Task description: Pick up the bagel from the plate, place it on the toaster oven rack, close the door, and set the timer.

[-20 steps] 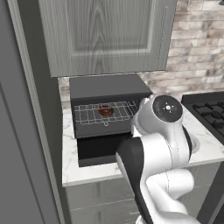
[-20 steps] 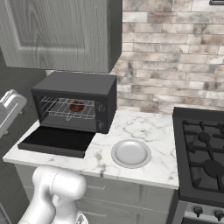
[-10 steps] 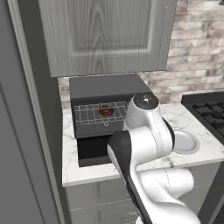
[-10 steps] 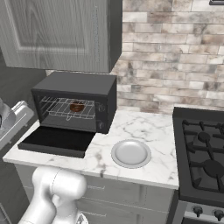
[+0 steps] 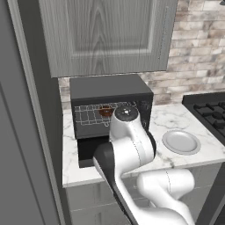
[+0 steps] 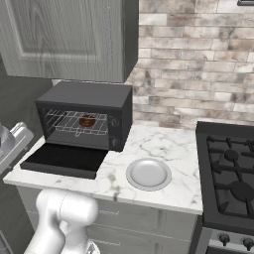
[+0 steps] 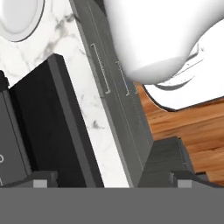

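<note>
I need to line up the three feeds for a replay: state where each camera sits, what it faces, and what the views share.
Left base view: behind the arm to its left, facing the toaster oven; the white arm fills the foreground.
Right base view: behind to its right, facing the open door and the plate; the arm's base at lower left.
Hand view: on the hand, looking down at the counter edge; open gripper.
All three share door and plate.

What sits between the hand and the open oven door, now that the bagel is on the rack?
Nothing visible. The door lies flat and open on the counter, its top bare. In the hand view the open hand looks down past the door's front edge. The bagel rests on the rack, clear of the door's swing.
</note>
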{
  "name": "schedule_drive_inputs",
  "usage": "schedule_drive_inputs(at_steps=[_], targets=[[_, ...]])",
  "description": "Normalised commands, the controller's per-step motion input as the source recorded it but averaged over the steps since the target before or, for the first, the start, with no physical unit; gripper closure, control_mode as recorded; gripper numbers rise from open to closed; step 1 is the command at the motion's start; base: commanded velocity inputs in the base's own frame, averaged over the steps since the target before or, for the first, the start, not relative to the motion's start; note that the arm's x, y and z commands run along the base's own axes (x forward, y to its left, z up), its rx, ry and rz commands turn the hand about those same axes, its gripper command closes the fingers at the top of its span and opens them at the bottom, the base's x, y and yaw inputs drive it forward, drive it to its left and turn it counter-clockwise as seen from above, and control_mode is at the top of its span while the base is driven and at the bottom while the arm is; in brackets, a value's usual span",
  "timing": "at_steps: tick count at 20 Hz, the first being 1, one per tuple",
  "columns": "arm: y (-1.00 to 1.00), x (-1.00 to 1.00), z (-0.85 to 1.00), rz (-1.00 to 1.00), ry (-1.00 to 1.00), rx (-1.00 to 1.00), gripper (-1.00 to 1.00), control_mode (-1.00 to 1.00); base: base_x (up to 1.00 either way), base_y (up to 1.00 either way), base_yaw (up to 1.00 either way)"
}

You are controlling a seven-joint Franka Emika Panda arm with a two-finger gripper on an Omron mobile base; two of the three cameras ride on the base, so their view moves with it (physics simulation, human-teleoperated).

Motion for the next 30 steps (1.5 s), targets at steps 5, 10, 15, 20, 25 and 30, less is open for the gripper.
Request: schedule_drive_inputs(at_steps=[5, 10, 15, 20, 25, 30], targets=[[0.32, 0.32, -0.31, -0.01, 0.04, -0.04, -1.00, -1.00, 0.00, 0.00, 0.00], [0.19, 0.37, -0.40, -0.03, 0.07, -0.05, -1.00, -1.00, 0.00, 0.00, 0.00], [0.12, 0.26, -0.45, -0.02, 0.07, -0.04, -1.00, -1.00, 0.00, 0.00, 0.00], [0.09, 0.01, -0.49, -0.01, 0.02, -0.05, -1.00, -1.00, 0.00, 0.00, 0.00], [0.06, 0.02, -0.41, 0.00, 0.00, -0.04, -1.00, -1.00, 0.00, 0.00, 0.00], [0.10, 0.17, -0.23, 0.00, 0.00, -0.03, -1.00, -1.00, 0.00, 0.00, 0.00]])
